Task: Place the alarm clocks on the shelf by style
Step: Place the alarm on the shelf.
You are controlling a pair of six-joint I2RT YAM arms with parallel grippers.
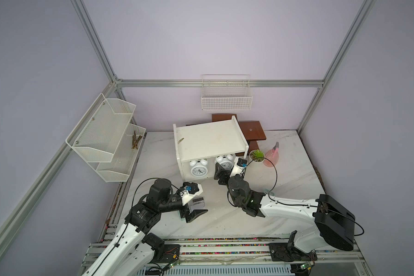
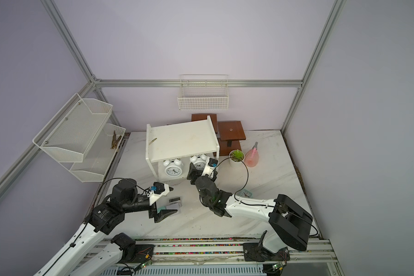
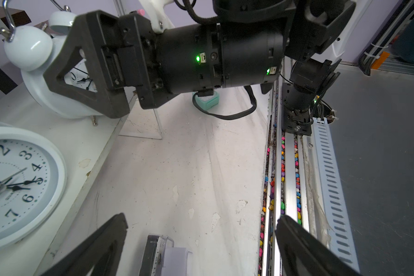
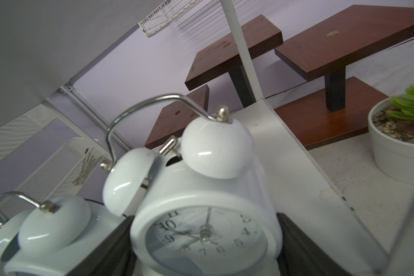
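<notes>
- Grip: right gripper (image 1: 225, 170) clasps second twin-bell clock (image 4: 201, 215) on lower board of shelf (image 1: 208, 138); abrupt release may tip it into its twin (image 1: 198, 168)
- Left gripper (image 3: 201, 253), spread empty over dark-framed clock (image 1: 198, 200) on table (image 1: 285, 172), could nudge it away

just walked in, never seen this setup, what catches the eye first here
On the lower tier of the white shelf the right tool is closed around a twin-bell clock, its twin alongside. The left tool stands open by a small dark-framed clock on the table.
</notes>
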